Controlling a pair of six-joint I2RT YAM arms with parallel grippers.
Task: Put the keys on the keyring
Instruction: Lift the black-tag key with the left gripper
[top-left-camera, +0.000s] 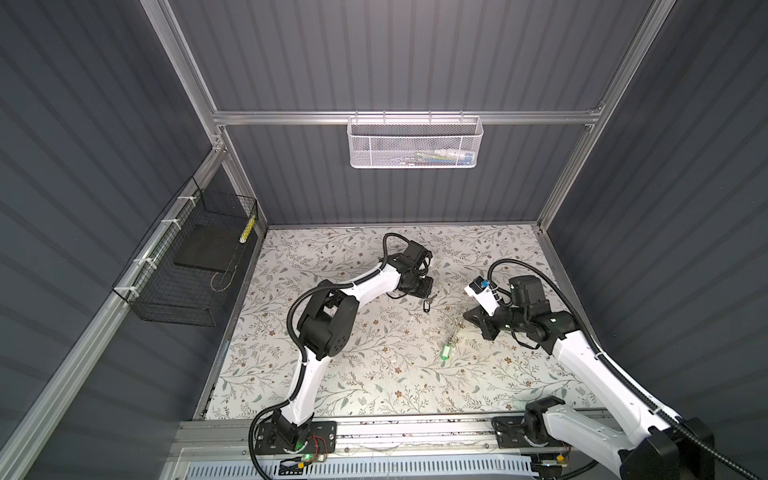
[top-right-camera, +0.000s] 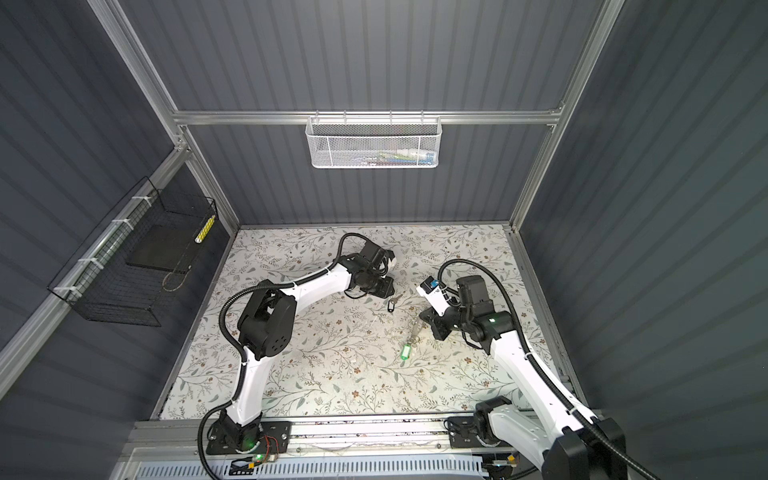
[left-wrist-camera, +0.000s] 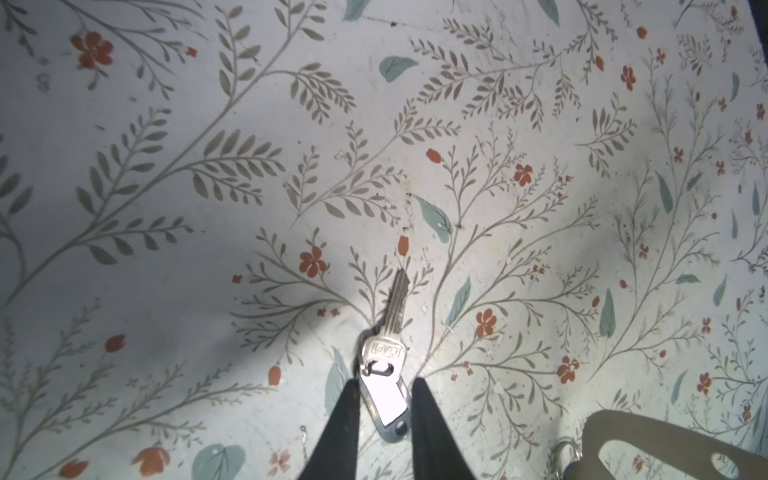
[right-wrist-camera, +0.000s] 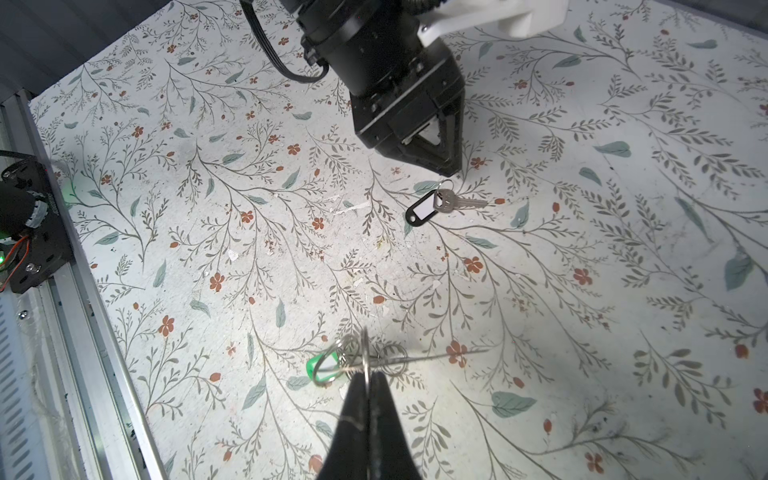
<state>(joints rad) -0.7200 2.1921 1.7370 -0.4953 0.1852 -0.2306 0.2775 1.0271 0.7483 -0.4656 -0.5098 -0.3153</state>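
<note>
Though scuffed, floral tabletop (top-left-camera: 374, 374), grey walls (top-left-camera: 395, 62).

The flower-printed desk (right-wrist-camera: 582, 332) has a matt covering, scuffed and scratched towards its middle. On it, the silver metal key (left-wrist-camera: 392, 320) has a bright polished bow, and the smooth black plastic tag (right-wrist-camera: 419, 212) joined to it carries a glossy white label window. The thin shiny metal keyring (right-wrist-camera: 320, 368) bears a translucent green plastic tag, and both the left pincer (left-wrist-camera: 385, 381) and the right pincer (right-wrist-camera: 368, 376) look like matt black plastic.
</note>
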